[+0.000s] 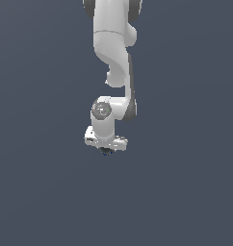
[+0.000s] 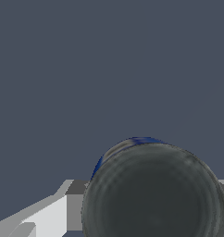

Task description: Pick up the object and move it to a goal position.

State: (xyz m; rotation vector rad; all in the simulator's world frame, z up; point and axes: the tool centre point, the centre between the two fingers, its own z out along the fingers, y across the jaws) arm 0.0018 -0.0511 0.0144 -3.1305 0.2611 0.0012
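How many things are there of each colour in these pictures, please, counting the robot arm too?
White and grey: 1, the robot arm with its gripper.
Dark with blue marks: 1, the small round object, seen close between the jaws in the wrist view and only as a dark speck under the gripper in the exterior view.
Total: 2.

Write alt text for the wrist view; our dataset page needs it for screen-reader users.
A small dark round cylinder with a blackish top and blue-marked side fills the foreground, sitting between the white gripper's fingers, against a plain slate-grey background.
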